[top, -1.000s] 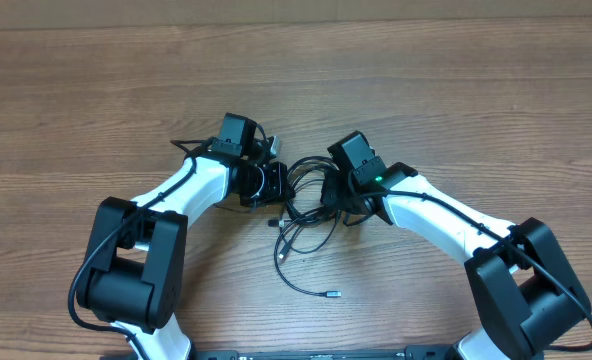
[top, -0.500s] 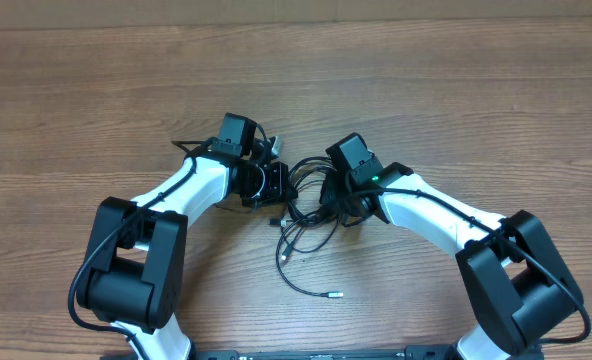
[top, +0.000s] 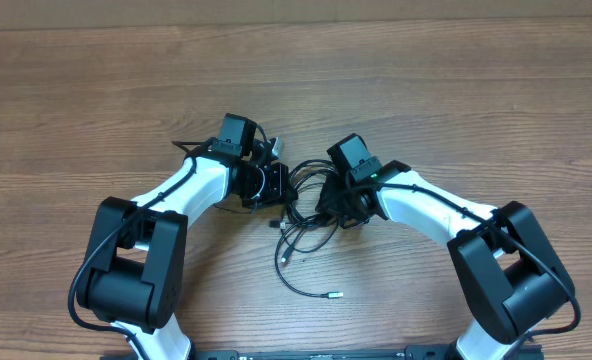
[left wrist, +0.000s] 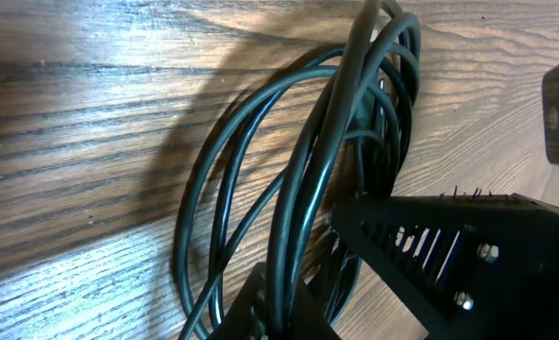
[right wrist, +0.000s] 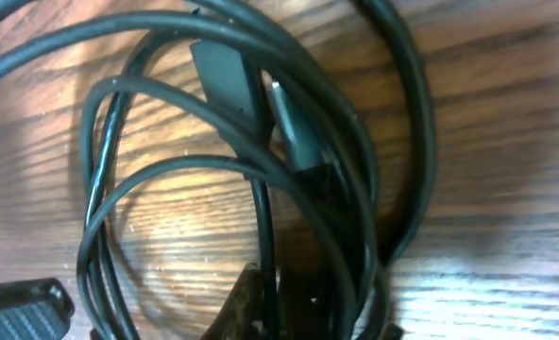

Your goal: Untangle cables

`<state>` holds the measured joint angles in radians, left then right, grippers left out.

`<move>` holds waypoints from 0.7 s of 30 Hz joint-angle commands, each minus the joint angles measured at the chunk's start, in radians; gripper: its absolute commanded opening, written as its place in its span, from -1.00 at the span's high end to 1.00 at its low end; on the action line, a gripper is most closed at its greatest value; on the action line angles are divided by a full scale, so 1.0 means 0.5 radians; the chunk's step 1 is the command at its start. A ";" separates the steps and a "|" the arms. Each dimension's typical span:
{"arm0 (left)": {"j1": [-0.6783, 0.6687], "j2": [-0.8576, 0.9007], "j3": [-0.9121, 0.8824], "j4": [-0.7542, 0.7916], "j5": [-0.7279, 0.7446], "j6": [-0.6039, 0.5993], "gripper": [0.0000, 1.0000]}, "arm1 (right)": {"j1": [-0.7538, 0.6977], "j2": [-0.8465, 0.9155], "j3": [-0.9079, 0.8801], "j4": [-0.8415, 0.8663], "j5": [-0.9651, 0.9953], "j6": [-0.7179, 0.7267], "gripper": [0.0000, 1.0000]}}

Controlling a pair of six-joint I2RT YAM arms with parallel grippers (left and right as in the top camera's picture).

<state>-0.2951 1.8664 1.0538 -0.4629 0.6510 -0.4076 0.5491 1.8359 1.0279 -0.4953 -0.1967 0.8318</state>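
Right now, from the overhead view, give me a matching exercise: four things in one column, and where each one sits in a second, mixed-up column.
Column one
1. left tool
2. right tool
3. cable bundle
4. silver-tipped plug end

Column two
A. between the two tools
B. at the end of a strand trailing toward the robot's base
C. at the bundle's right edge
D. at the bundle's left edge

Pairs: 1-D, 2-C, 3-A, 4-B
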 commanded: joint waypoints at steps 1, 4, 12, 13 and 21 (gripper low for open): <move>-0.017 0.022 0.039 0.000 0.029 0.071 0.91 | -0.037 0.024 0.041 -0.005 -0.273 -0.114 0.93; -0.017 0.022 0.039 -0.001 -0.029 0.076 0.91 | -0.106 0.001 0.120 -0.035 -0.624 -0.280 0.93; -0.017 0.022 0.039 -0.001 -0.067 0.076 0.91 | -0.159 -0.097 0.171 -0.444 -0.909 -0.340 0.93; -0.017 0.022 0.039 -0.001 -0.068 0.076 0.91 | -0.158 -0.097 0.171 -0.509 -0.916 -0.359 0.93; -0.017 0.022 0.039 0.001 -0.112 0.076 0.91 | -0.155 -0.096 0.170 -1.005 -0.912 -0.356 0.93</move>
<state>-0.2951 1.8664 1.0538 -0.4637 0.6117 -0.3889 0.4667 1.8217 1.0973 -0.9722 -0.6296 0.6670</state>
